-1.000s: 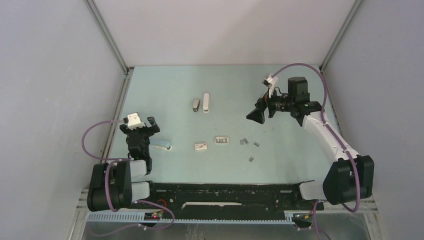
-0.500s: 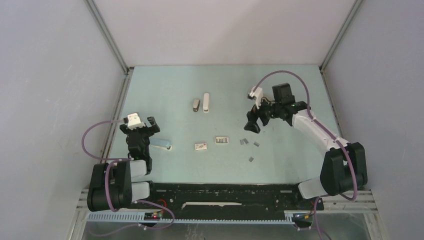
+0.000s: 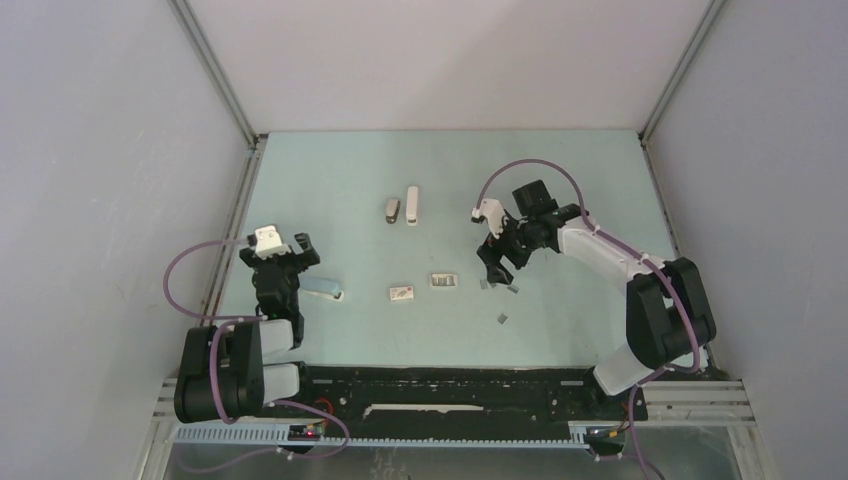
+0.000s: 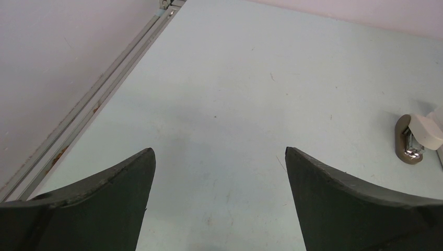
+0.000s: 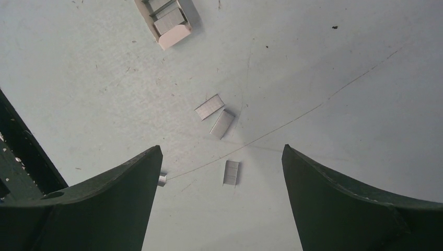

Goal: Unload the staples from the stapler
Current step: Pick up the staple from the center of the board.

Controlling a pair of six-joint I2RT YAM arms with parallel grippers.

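From above, your right end effector (image 3: 497, 270) hangs over the loose staples (image 5: 222, 124) and hides part of the cluster. The strips that do show there are too small for you to count. In the right wrist view, one small strip is half tucked behind the finger (image 5: 120, 193) on the picture's left. The top edge cuts off the open cardboard box (image 5: 166, 20). A dark structure (image 5: 21, 157) at the left edge is cropped too, and you cannot tell what it is.

In the left wrist view, only one end of the stapler (image 4: 409, 140) shows at the right edge. A white piece (image 4: 427, 130) against it runs out of frame, and you cannot tell whether it belongs to the stapler. From above, the light blue stapler (image 3: 327, 289) has its end nearest the left arm (image 3: 275, 300) hidden behind it.
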